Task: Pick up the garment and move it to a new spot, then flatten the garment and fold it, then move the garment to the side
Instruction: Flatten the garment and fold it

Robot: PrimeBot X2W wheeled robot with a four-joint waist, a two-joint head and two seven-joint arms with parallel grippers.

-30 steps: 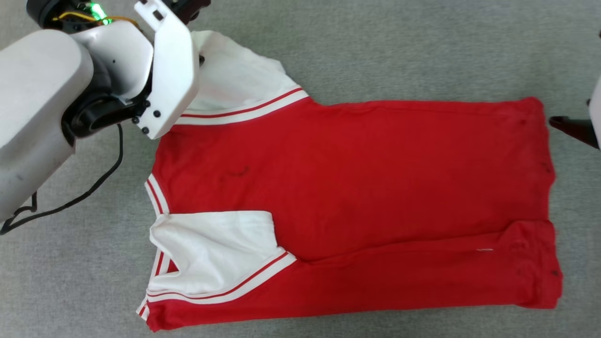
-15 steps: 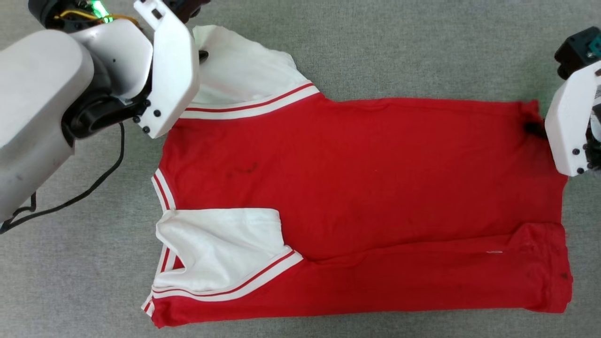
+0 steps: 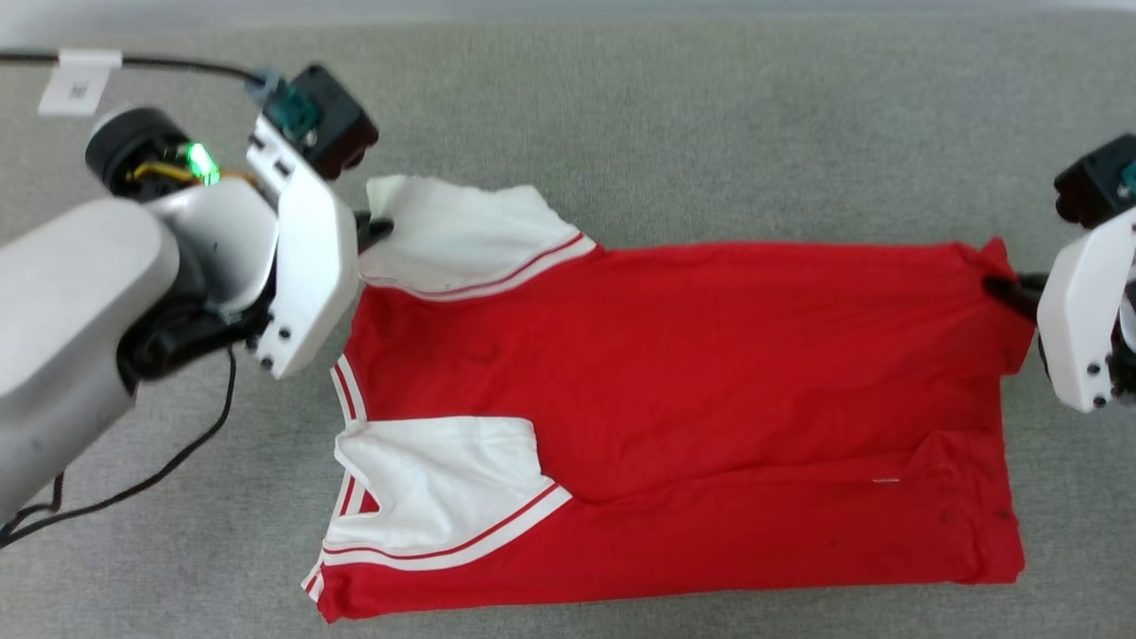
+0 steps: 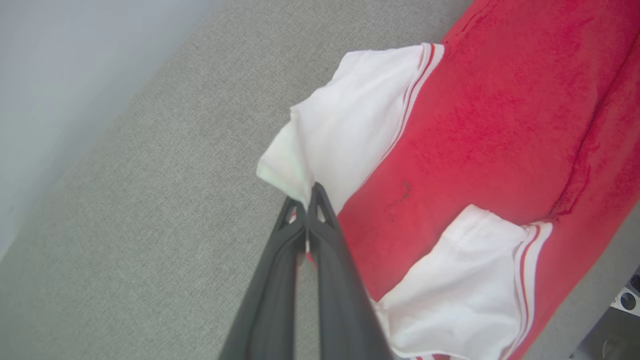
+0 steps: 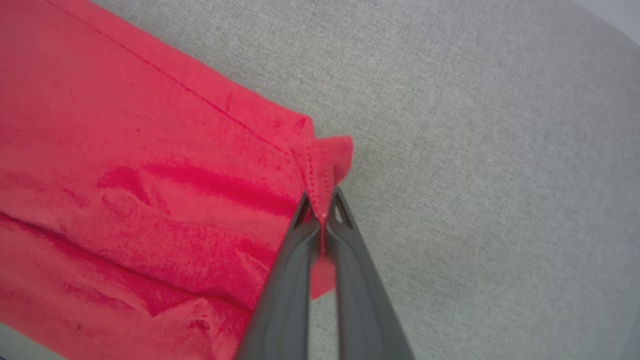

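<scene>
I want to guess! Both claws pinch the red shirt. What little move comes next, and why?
Probably lift both and fold the far edge of the garment toward the near side: the left gripper pinches the far white sleeve, the right gripper the hem corner, and the near edge is folded.

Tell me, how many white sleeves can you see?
2. One sleeve at the far left, pinched by the left gripper; the other sleeve nearer, folded onto the red cloth.
</scene>
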